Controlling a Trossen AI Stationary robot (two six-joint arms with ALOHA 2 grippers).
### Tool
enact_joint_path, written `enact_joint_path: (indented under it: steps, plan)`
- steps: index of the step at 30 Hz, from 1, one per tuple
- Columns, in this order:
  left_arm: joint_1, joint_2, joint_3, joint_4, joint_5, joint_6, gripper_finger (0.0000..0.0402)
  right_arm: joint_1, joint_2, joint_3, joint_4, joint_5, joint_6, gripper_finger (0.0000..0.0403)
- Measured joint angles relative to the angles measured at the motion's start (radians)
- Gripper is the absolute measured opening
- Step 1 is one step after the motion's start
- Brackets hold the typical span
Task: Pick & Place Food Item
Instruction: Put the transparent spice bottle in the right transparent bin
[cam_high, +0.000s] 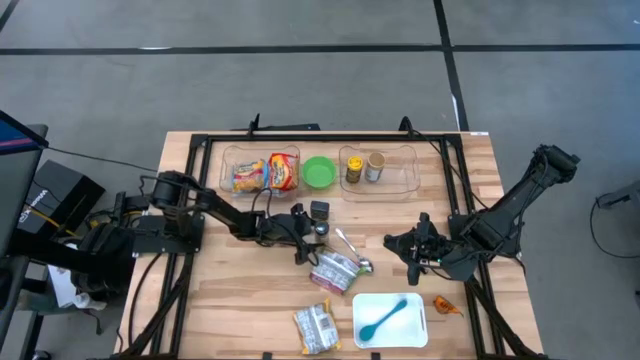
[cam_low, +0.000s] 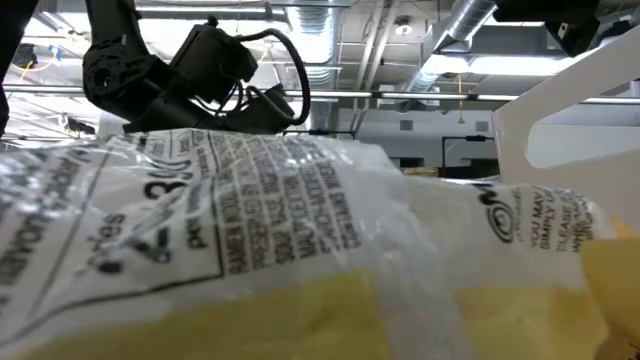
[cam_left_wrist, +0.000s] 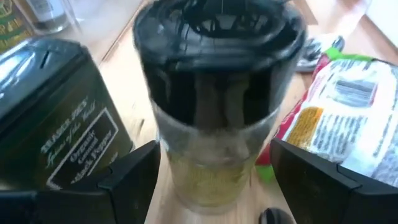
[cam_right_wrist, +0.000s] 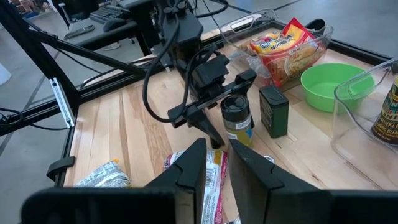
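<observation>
Straddling the spice jar (cam_left_wrist: 217, 118), left pincer (cam_left_wrist: 214, 180) spread wide; right pincer (cam_right_wrist: 214, 171) — nearly pressed together, empty.

My L arm's stretched toward table centre, left gripper (cam_high: 310, 237) low w/ fingers (cam_left_wrist: 134, 177) spread wide. R arm's bent at right side, right gripper (cam_high: 408, 243) nearly closed, holding nothing.
</observation>
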Motion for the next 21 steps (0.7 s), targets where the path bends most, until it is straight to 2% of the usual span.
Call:
enact_joint_path:
  steps: [7,14,21]
  plan:
    - [0.003,0.03,0.037,0.006,0.003,0.009,0.0297,0.0,0.0,0.0,-0.006,0.0,-0.002,0.0063]
    - [0.003,0.119,0.084,0.007,0.004,0.01,0.0297,0.0,-0.001,0.0,-0.017,0.0,-0.001,0.0063]
    - [0.003,0.109,0.082,0.0,0.003,0.012,0.0294,0.0,0.0,0.0,-0.016,0.0,0.0,0.0063]
